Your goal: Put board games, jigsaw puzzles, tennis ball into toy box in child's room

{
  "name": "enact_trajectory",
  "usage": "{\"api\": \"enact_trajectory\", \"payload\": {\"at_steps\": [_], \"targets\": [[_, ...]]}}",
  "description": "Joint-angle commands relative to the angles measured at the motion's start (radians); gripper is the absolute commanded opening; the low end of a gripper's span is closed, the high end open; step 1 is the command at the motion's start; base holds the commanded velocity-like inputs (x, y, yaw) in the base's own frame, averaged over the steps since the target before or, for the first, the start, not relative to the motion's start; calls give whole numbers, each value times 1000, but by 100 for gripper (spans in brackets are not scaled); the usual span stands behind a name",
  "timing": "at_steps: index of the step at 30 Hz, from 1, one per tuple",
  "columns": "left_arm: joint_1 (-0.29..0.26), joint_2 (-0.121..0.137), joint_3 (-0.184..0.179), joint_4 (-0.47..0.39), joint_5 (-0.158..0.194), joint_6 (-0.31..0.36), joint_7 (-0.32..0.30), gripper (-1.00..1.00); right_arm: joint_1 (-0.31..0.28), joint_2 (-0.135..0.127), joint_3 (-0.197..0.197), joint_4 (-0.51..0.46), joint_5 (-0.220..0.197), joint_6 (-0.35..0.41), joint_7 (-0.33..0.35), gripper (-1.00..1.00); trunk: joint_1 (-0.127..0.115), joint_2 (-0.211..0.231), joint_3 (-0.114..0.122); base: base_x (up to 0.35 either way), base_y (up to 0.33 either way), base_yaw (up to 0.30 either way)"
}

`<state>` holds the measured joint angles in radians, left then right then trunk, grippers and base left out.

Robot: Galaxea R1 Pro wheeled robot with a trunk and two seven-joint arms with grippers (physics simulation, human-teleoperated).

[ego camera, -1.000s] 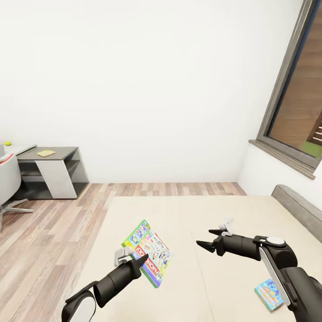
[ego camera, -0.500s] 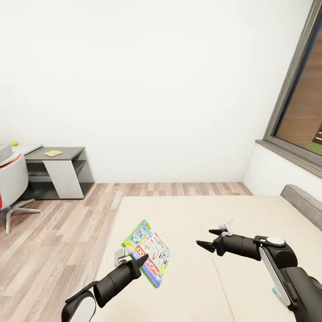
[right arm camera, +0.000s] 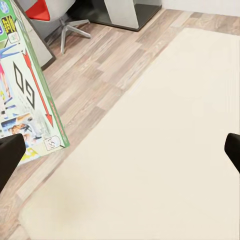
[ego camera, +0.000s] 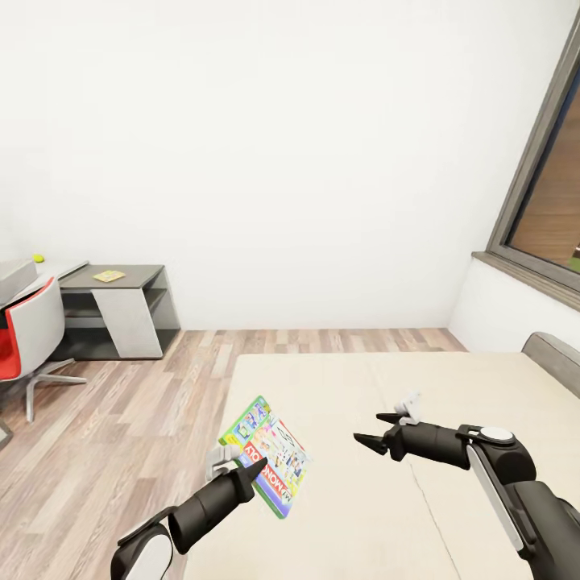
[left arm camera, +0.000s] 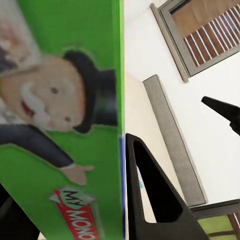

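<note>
- The left gripper (ego camera: 242, 465) has its jaws pinching a board game (ego camera: 268, 454), held tilted above the bed (ego camera: 387, 379).
- The right gripper (ego camera: 377, 428) hangs over the bed, jaws spread, empty.
- Far left, a tennis ball (ego camera: 37, 258) sits on the desk (ego camera: 64, 269).

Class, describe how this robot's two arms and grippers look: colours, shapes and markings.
Both arms are glossy black with rounded white-grey joint caps. The left gripper and right gripper have slim, pointed black fingers and pale grey mounts. No cables or lettering are visible.

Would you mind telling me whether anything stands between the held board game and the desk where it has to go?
The board game is in the left end effector. Toward the desk, a red-and-grey chair stands in front; otherwise open wooden floor.
</note>
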<state>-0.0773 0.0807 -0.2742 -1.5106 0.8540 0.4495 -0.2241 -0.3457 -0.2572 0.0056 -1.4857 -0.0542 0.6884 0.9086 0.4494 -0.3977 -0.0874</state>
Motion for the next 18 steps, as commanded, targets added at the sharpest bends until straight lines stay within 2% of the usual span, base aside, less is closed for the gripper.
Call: {"api": "enact_trajectory", "payload": {"at_steps": [1,18], "targets": [[-1,1,0,0,10,5,0,-100,-1,0,1,-1,-6,8,-1,100,1,-2,-2,0,295,0],[-1,1,0,-1,10,5,0,-100,-1,-6,-4,1,-10,8,0,100,1,-2,-2,0,295,0]]}}
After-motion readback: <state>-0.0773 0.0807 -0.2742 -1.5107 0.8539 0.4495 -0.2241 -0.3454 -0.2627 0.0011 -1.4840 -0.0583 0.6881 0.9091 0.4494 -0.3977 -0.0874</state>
